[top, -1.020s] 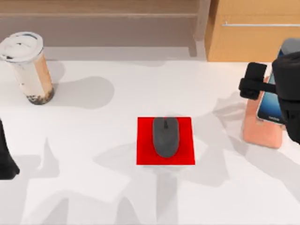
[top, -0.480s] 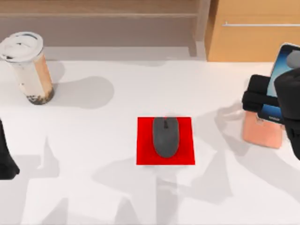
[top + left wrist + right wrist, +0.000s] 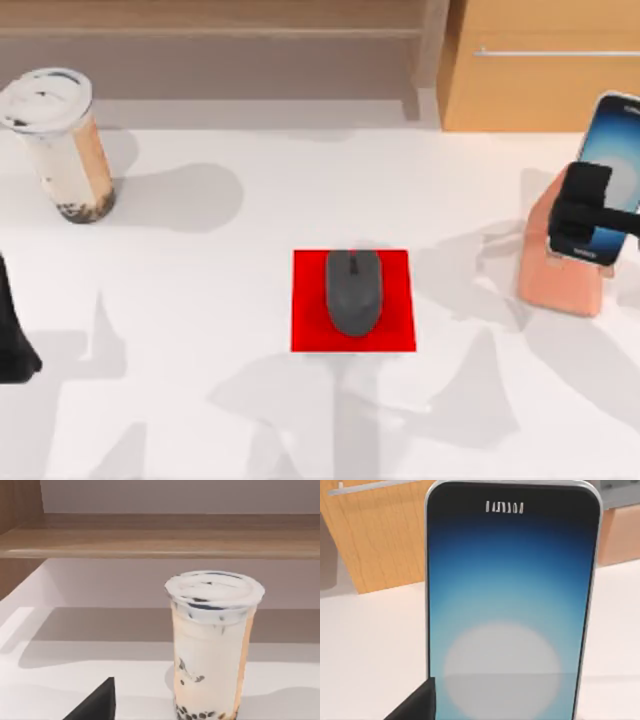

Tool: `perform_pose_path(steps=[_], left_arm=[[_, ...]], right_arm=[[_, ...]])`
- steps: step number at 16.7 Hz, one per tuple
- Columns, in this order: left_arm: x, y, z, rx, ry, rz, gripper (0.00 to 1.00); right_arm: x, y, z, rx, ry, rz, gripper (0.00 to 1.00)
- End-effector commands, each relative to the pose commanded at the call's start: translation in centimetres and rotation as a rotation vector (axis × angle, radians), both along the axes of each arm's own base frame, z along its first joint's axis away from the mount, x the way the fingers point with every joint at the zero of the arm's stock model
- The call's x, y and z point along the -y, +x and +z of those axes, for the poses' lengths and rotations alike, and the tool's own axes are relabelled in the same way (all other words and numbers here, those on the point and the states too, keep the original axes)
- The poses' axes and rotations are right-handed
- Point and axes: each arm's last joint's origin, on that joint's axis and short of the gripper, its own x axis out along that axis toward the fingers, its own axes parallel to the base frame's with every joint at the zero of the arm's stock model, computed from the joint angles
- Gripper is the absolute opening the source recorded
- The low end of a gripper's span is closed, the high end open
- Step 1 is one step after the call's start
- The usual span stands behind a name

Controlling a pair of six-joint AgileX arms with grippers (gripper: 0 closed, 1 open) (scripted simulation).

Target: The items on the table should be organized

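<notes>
Lying on the red mat (image 3: 310, 300) at the counter's (image 3: 200, 400) middle is the mouse (image 3: 353, 291). My left arm is parked at the left edge; its jaws' state I cannot tell. Farther right, the phone (image 3: 612, 150) leans on the pink stand (image 3: 560, 285), the right gripper (image 3: 585, 205) just in front, jaws' state unclear. Far left stands the cup (image 3: 60, 145).

1. The top view looks down on the white table (image 3: 250, 420).
2. The left wrist view faces the milk tea cup (image 3: 212, 645) closely and level; both views share it.
3. The right wrist view sits near the smartphone (image 3: 512, 610), shared likewise.
</notes>
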Motion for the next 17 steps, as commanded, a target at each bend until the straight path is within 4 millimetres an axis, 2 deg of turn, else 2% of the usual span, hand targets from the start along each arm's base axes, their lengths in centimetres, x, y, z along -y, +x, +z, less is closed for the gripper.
perform_pose_path(steps=[5, 9, 13, 17], left_arm=[[0.0, 0.0, 0.0, 0.0, 0.0, 0.0, 1.0], [0.0, 0.0, 0.0, 0.0, 0.0, 0.0, 1.0], [0.0, 0.0, 0.0, 0.0, 0.0, 0.0, 1.0], [0.0, 0.0, 0.0, 0.0, 0.0, 0.0, 1.0]], right_arm=[[4.1, -3.1, 0.4, 0.069, 0.035, 0.053, 1.0], [7.1, -6.2, -0.4, 0.172, 0.034, 0.115, 1.0], [9.0, -9.0, -2.1, 0.314, -0.011, 0.175, 1.0], [9.9, -10.2, -3.9, 0.423, -0.081, 0.219, 1.0]])
